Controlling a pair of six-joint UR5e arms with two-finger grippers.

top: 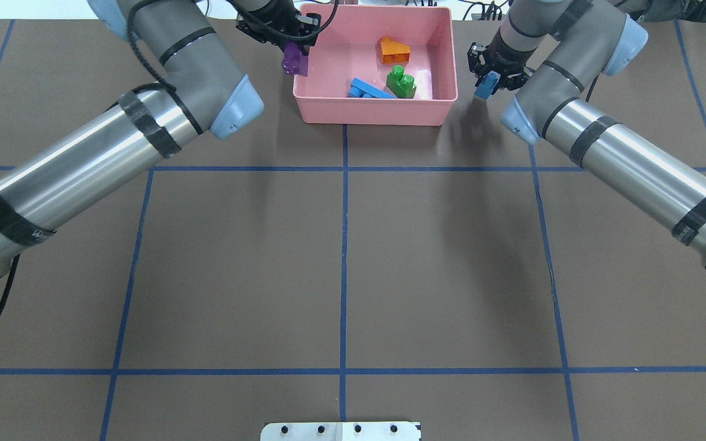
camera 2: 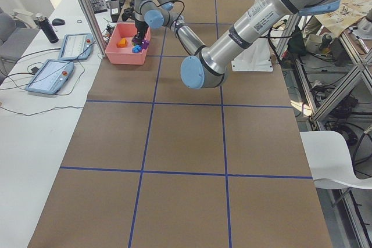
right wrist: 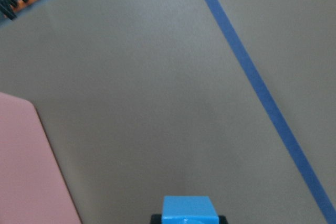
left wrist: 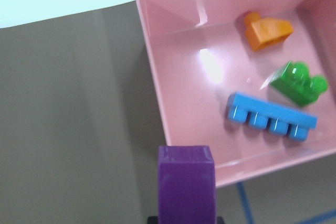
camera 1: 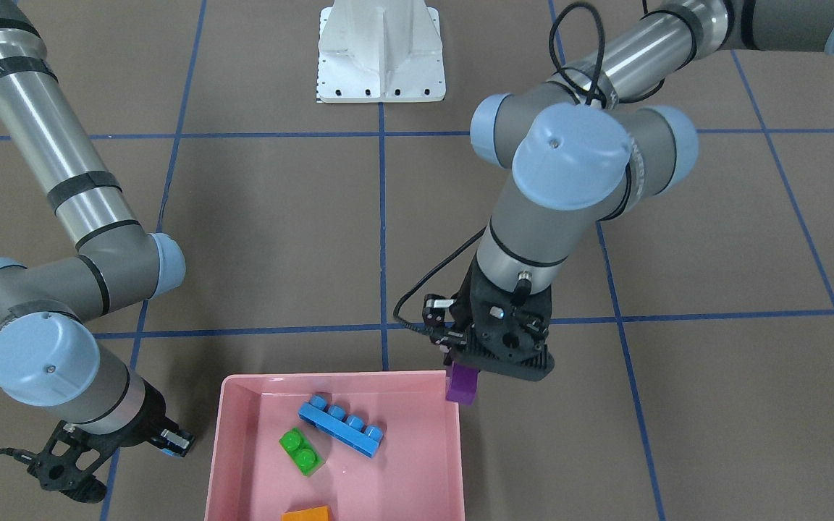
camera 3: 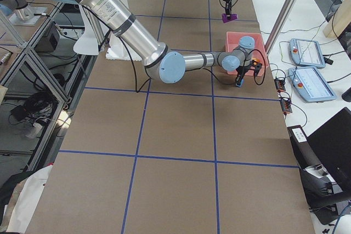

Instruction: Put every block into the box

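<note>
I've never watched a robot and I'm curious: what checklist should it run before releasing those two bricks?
1. Hold of left gripper on purple brick: ok.
2. Purple brick over pink box's inside: not ok, it hangs at the corner rim.
3. Hold of right gripper on tiny blue brick: ok.
4. Tiny blue brick over box: not ok, bare table beneath.
5. Free floor beside long blue brick, green brick, orange brick: ok.
</note>
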